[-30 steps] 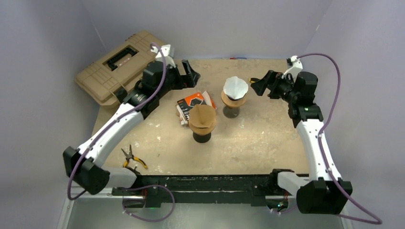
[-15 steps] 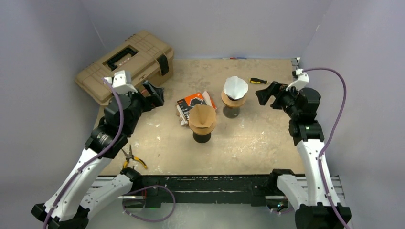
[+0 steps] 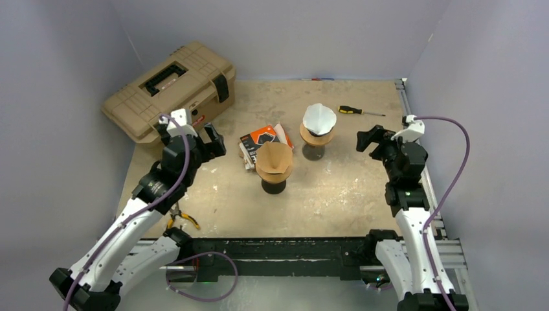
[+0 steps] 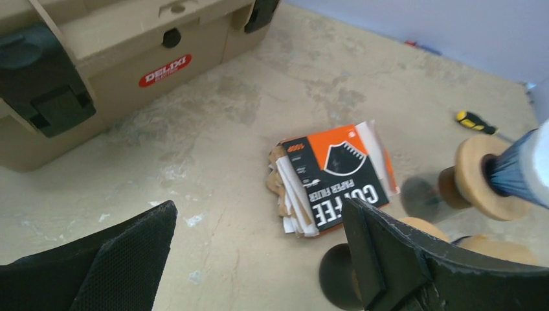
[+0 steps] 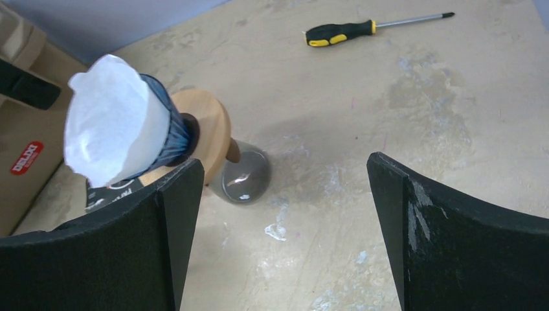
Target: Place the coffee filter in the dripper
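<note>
Tabletop [image 3: 336, 194]: a dripper [image 5: 167, 137] holds a white coffee filter [image 5: 107, 120]; left hand [image 4: 259, 214] and right hand [image 5: 283, 165] gape empty.

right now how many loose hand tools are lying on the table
2: a black-and-yellow-handled screwdriver at the far right, and orange-handled pliers at the near left. The closed tan plastic toolbox may hide more.

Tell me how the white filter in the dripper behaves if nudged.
The filter looks thin and crumpled at its rim, so probably floppy and light. It pokes above the dripper, so a nudge would likely shift it. The narrow-stemmed stand may tip.
</note>
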